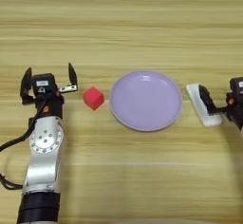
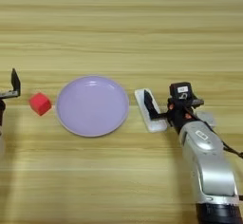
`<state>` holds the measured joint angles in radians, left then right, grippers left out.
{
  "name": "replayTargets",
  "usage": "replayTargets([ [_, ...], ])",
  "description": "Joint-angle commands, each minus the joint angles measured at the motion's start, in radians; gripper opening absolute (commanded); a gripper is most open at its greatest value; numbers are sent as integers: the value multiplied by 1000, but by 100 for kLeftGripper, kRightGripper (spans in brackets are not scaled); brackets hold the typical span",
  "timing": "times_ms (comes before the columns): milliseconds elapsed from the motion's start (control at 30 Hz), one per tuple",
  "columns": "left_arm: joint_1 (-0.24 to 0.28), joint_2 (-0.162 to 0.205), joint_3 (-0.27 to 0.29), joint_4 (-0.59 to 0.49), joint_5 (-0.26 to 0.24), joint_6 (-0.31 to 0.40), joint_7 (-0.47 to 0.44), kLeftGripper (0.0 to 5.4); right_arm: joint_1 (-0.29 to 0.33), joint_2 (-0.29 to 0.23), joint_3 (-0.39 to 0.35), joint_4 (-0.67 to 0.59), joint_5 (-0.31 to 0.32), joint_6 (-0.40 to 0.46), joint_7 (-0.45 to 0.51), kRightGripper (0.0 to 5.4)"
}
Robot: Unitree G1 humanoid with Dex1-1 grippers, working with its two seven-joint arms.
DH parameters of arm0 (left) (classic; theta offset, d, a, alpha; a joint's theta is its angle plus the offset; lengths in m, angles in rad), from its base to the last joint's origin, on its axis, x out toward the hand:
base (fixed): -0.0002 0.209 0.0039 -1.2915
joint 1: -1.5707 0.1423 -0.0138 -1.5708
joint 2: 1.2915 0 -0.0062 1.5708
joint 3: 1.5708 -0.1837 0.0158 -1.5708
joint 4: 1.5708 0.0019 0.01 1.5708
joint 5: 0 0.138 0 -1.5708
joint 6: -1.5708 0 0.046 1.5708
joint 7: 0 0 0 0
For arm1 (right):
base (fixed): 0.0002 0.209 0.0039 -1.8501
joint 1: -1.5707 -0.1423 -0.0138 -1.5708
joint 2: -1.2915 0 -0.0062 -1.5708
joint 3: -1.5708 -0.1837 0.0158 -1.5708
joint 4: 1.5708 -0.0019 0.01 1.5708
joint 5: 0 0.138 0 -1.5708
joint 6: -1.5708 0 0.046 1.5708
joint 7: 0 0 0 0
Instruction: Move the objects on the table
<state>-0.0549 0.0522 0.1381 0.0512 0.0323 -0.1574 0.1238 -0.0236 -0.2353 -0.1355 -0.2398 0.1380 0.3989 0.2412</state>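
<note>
A: Red cube (image 1: 93, 98)?
B: On the table (image 1: 142, 28), just left of the lilac plate (image 1: 146, 100), near the left gripper (image 1: 49, 79), whose fingers stand spread wide with nothing between them.

A: White device (image 2: 150, 110)?
B: Right of the plate. One black finger of the right gripper (image 2: 154, 108) lies on it; grip cannot be judged.

A: Difference between views?
B: Right eye shows more of the right arm; left eye more of the left arm.

A: Writing?
B: Small labels on the gripper housings, unreadable.
</note>
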Motion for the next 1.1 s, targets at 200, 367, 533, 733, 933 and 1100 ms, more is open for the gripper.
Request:
replayTargets([
  [200,8,-5,-4,-18,-1,12,0,540,-16,-35,-102,101,16,-158,-9,537],
  [367,12,-5,-11,-22,5,13,-2,540,-14,-54,-149,163,3,-257,-31,537],
  [533,20,-2,-25,-32,1,16,-20,540,-8,-84,-206,229,5,-320,-51,537],
  [733,31,-2,-38,-48,4,13,-33,540,3,-118,-231,316,-30,-414,-79,537],
  [933,35,-2,-34,-53,3,15,-29,540,15,-150,-237,348,-33,-399,-73,537],
  [1100,35,0,-30,-53,0,15,-28,540,26,-162,-229,329,-15,-368,-46,537],
])
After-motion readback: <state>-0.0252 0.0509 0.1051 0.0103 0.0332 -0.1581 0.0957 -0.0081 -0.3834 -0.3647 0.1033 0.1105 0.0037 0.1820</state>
